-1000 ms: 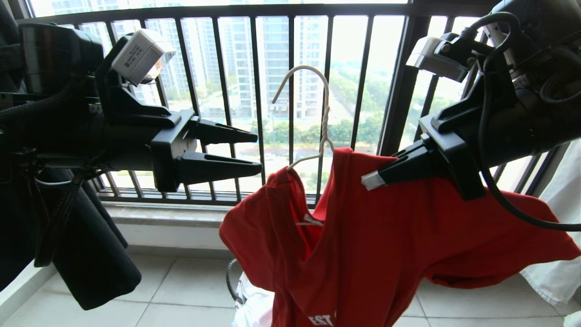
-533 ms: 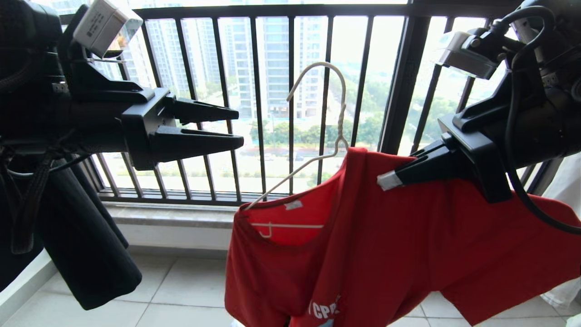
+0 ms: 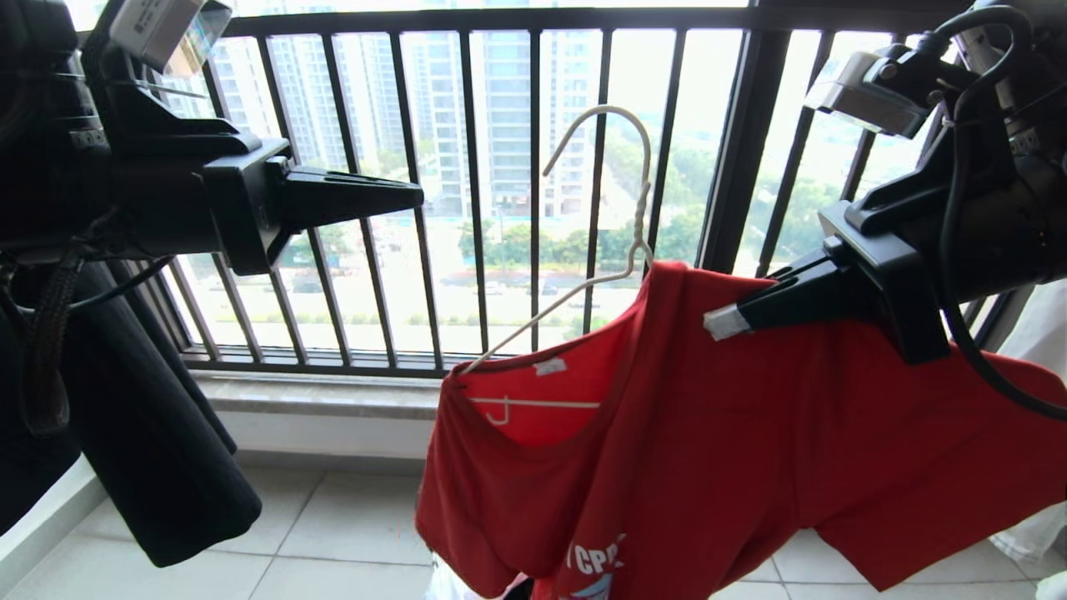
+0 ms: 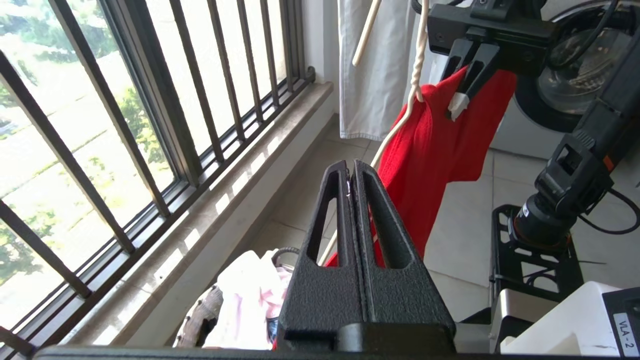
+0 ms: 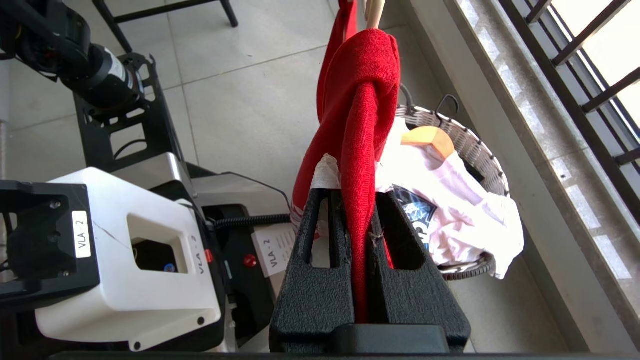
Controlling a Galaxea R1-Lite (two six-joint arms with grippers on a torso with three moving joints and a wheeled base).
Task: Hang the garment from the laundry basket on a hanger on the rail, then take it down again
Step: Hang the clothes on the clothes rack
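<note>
Up front in the head view, the right pincer [image 3: 721, 321] clamps the red garment [image 3: 708, 450], draped on the cream hanger [image 3: 638, 217]; the left pincer [image 3: 413, 196] sits apart, fingers pressed together on nothing. From the left wrist, those fingers [image 4: 352, 200] meet. From the right wrist, red cloth runs between the fingers [image 5: 330, 220] above the laundry basket [image 5: 470, 145].

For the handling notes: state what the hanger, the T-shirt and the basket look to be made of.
Hanger: thin wire, seemingly cream-coated; neck twisted like wire.
T-shirt: soft matte knit, likely cotton; it drapes and folds where the right gripper pinches it.
Basket: woven fibre or wicker-like strands, visible weave on the rim; exact material unclear.
</note>
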